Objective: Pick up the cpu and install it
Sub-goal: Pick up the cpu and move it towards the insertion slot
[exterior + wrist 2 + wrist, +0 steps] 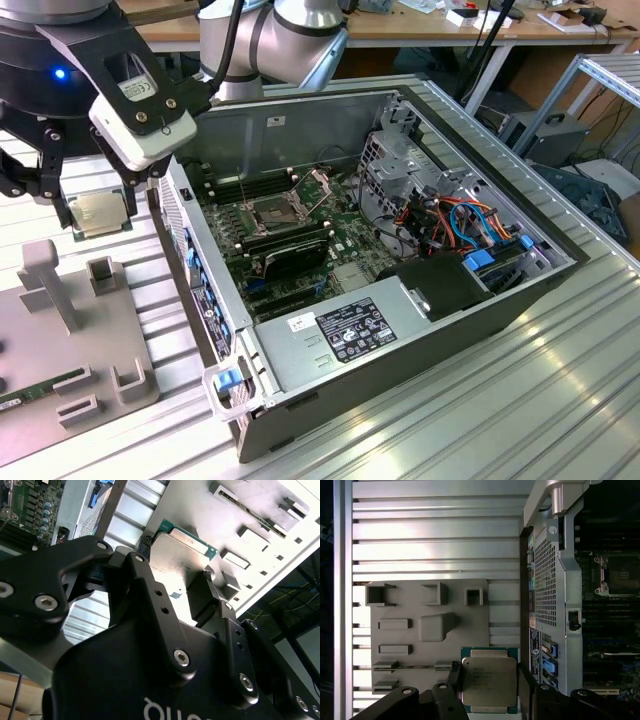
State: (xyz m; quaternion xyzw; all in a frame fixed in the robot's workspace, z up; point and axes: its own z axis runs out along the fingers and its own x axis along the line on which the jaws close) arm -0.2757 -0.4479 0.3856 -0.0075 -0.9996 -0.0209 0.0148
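Claw [489, 679] points down, clamping cpu [488, 684] beside computer case [561, 605]

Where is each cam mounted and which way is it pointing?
Exterior view: off the arm, raised, looking down into the open computer case; hand at the exterior view's left, holding the cpu.
First wrist view: rides the arm, facing down past the fingers onto the fixture plate.
Second wrist view: behind the hand, looking along it to the cpu.
Shared: all three show the cpu.

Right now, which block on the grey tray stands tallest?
The upright post with the wider head, toward the exterior view's left on the tray. The others are low brackets and slots. The cpu, clamped in the jaws, hangs nearby.
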